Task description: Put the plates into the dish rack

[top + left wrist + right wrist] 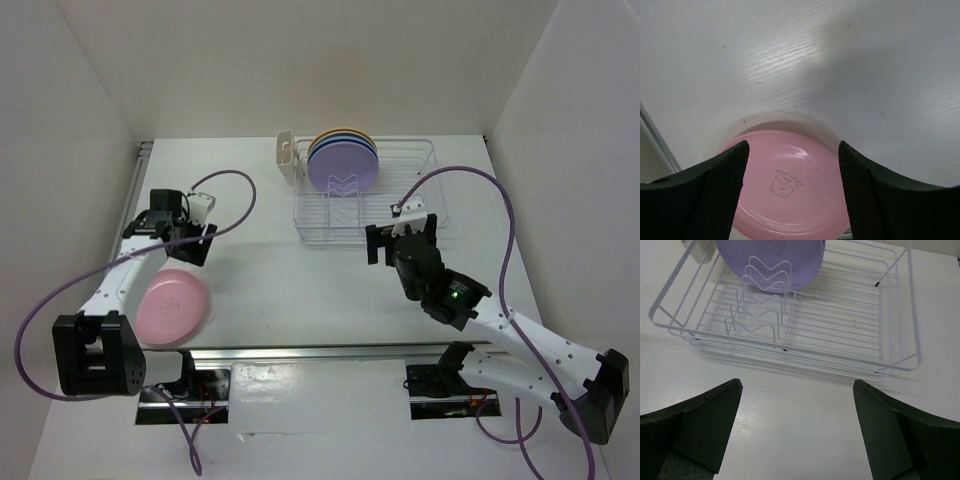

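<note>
The pink plate [172, 306] lies flat on the table at the near left; in the left wrist view [790, 190] it shows between my fingers, a bear print at its middle. My left gripper [172, 244] is open and empty, above the table just beyond the plate. The white wire dish rack [420, 200] stands at the back centre. Several plates stand upright in its left end, the lilac plate [343, 165] in front; the others show only as rims. My right gripper [401, 240] is open and empty, just in front of the rack [890, 315]. The lilac plate [775, 265] stands behind the slot wires.
A small white cutlery holder [287, 154] hangs on the rack's left end. White walls close in the table on the left, back and right. A metal rail [320, 352] runs along the near edge. Purple cables loop off both arms.
</note>
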Controlling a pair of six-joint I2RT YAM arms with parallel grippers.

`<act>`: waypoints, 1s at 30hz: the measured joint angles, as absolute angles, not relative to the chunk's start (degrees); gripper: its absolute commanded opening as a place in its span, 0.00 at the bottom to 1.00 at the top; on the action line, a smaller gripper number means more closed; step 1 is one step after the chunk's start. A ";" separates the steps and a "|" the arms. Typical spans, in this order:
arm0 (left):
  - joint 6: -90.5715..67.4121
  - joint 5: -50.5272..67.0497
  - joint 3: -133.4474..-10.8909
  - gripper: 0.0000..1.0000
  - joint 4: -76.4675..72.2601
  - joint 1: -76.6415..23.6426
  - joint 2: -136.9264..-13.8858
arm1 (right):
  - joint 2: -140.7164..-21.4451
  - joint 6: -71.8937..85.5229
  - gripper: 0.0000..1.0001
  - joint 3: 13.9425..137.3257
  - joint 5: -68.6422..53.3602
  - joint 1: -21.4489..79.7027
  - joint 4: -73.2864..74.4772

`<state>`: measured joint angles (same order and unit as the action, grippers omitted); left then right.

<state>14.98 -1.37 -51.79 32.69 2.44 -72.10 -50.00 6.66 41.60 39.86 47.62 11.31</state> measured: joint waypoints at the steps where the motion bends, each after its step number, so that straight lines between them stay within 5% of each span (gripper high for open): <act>1: 15.05 0.12 -53.93 0.77 34.54 2.44 -73.58 | -49.58 6.76 1.00 41.47 39.94 47.62 11.66; 9: 13.08 16.25 -79.26 0.77 45.43 2.98 -81.36 | -48.36 7.18 1.00 41.23 40.29 47.24 12.25; 18: 5.52 22.41 -110.08 0.90 45.63 5.89 -76.60 | -54.08 6.09 1.00 46.87 38.35 47.09 14.66; 25: -0.19 5.98 -125.73 0.92 31.94 5.72 -73.19 | -61.91 4.99 1.00 52.49 37.28 47.09 15.70; 30: 6.63 -12.32 -107.53 0.92 9.21 5.72 -61.23 | -67.85 3.73 1.00 57.43 36.21 47.09 15.49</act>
<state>6.63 -12.32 -107.53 9.21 5.72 -61.23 -67.85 3.73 57.43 36.21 47.09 15.49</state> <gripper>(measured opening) 0.918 1.000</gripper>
